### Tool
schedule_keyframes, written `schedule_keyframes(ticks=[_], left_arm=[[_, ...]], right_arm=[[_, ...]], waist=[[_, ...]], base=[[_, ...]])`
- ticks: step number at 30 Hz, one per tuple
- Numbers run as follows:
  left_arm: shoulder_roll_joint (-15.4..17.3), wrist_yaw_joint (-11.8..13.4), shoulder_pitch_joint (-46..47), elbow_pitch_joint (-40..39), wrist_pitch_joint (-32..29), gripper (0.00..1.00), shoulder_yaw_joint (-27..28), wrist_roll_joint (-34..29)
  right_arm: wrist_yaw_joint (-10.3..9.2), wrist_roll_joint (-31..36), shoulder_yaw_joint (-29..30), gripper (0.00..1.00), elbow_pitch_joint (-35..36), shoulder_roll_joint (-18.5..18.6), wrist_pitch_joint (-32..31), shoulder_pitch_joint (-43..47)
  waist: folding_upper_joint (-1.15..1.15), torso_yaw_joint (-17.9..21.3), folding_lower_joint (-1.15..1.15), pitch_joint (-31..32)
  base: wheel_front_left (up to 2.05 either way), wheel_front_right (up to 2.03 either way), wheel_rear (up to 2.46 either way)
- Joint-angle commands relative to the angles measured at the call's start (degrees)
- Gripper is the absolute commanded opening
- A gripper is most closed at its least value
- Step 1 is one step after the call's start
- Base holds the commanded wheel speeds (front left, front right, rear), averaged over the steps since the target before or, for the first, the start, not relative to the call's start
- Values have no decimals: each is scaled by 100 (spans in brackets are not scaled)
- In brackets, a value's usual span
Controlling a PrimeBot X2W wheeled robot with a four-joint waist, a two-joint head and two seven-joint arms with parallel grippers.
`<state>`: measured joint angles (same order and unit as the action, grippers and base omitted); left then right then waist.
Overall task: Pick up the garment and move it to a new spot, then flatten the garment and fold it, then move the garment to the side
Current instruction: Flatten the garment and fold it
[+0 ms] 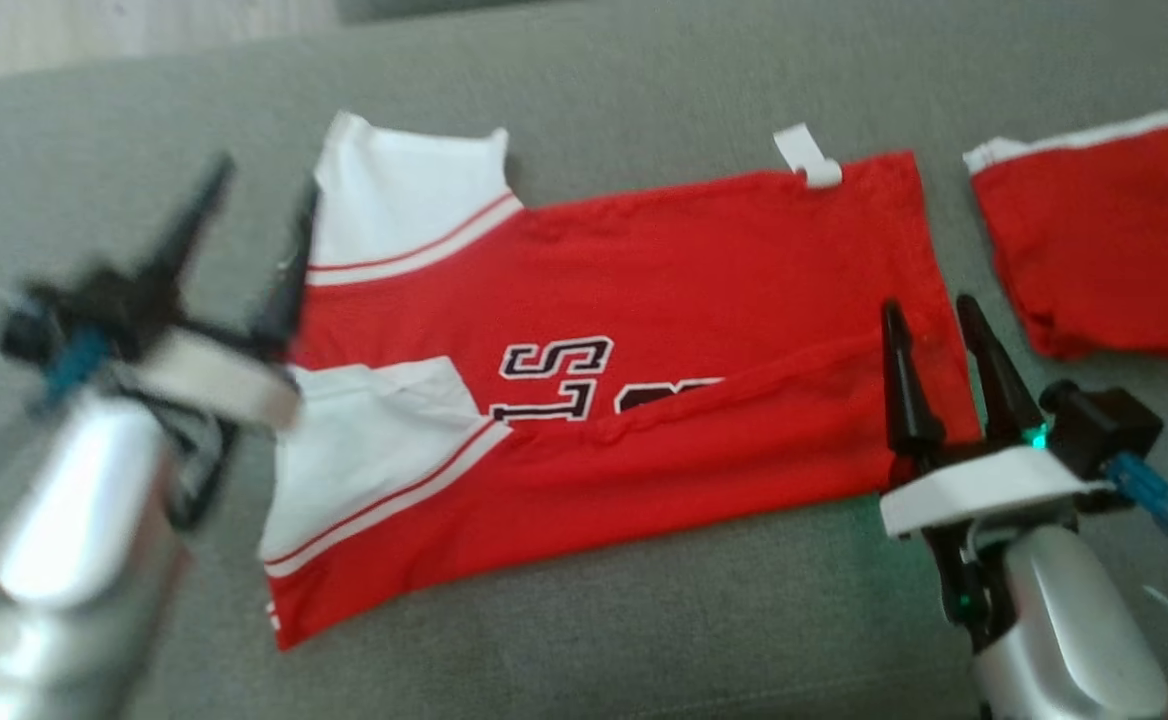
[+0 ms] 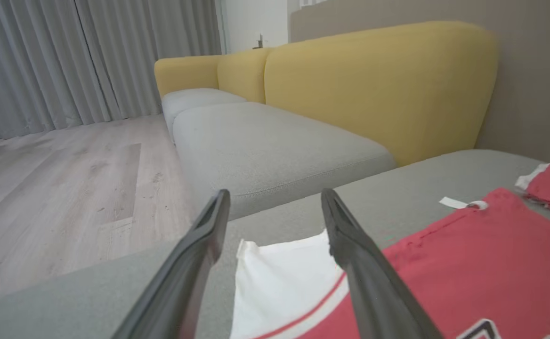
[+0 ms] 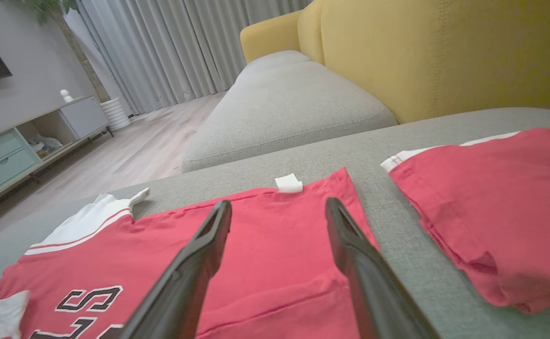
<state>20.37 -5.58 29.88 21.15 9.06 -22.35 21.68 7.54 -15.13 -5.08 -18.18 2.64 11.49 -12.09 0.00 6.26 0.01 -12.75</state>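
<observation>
A red jersey [image 1: 644, 280] with white sleeves and black lettering lies spread on the grey cushion [image 1: 644, 80], its near long edge folded up over the letters. Its white sleeve [image 2: 279, 278] and red body [image 3: 275, 235] show in the wrist views. My left gripper [image 1: 259, 210] hovers open at the jersey's left sleeve end, blurred, with nothing between its fingers. My right gripper [image 1: 929, 310] stands open over the jersey's right hem corner, also holding nothing. A small white tag [image 1: 809, 155] sticks out from the far edge.
A second red garment [image 1: 1104, 240] with a white band lies folded at the right of the cushion [image 3: 397, 254]. A yellow-backed sofa [image 3: 444, 52] with grey seats stands beyond. Wooden floor [image 2: 58, 188], grey curtains and a low cabinet [image 3: 25, 136] lie farther off.
</observation>
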Motion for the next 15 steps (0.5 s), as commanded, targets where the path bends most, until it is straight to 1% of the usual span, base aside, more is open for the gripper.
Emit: schedule_keyframes(ticks=[1,4,6,8,11,15], left_arm=[[361,-60,596,9,-208,100,160,-20],[626,-157,1236,420,-801,100,-20,141],[815,-182,1623,715,-1233,100,-170,395],[1072,-187,1938,824,-1579,100,-525,721],[1428,-189,2273,1028,-1869,100,-937,1147],[1654,-190,2569,1263,-2049,100,-1321,1707]], right_arm=[[-5,-43,-161,100,241,24,97,-322],[-5,-108,-219,100,293,24,163,-472],[-5,-66,-300,100,314,24,183,-570],[-5,-134,-428,100,392,24,204,-682],[-5,-187,-558,100,515,24,229,-818],[-5,-248,-595,100,617,24,263,-903]], waist=[[0,234,-1,-379],[0,373,-1,-696],[0,474,-1,-897],[0,581,-1,-1077],[0,706,-1,-1265],[0,809,-1,-1432]], base=[[0,0,0],[0,0,0],[0,0,0],[0,0,0],[0,0,0],[0,0,0]])
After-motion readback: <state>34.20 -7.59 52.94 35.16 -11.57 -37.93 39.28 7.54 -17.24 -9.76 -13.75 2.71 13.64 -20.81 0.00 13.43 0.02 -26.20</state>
